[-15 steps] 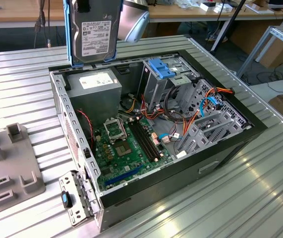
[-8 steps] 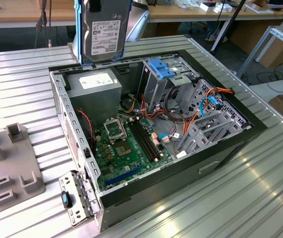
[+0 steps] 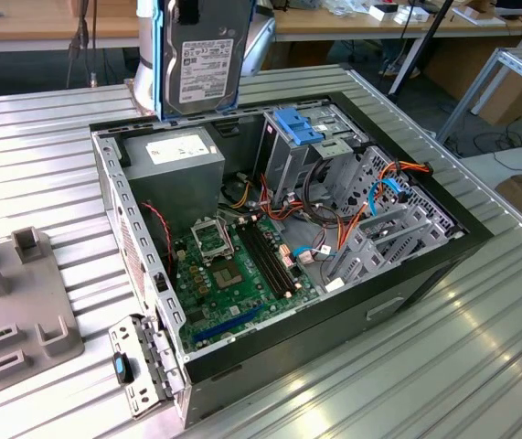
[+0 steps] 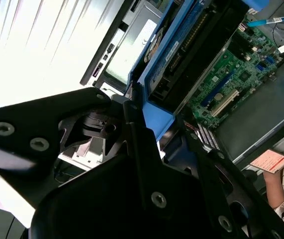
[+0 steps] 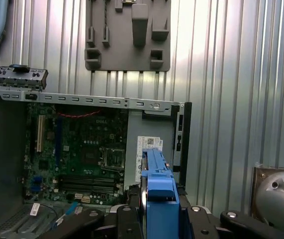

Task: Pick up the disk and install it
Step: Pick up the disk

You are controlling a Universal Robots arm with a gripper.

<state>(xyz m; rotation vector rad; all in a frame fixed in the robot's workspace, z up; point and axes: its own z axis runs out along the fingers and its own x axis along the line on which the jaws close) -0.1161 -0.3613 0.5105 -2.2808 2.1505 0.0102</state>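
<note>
Disk point(image 3: 204, 59) hangs upright above the power-supply box point(image 3: 180, 151) of the open case point(image 3: 407, 274), gripper point(image 5: 159, 214) clamped tight on its blue carrier rail; judged good practice is to bring it square to the drive cage point(image 3: 299, 128) and clear of the cables point(image 3: 370, 215).

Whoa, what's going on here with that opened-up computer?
A robot arm's gripper is clamped on the disk, a hard drive in a blue carrier, holding it upright in the air over the open computer case, above the grey power-supply box. The case lies on a ribbed metal table with its motherboard exposed. The disk is not yet seated in the case.
</note>
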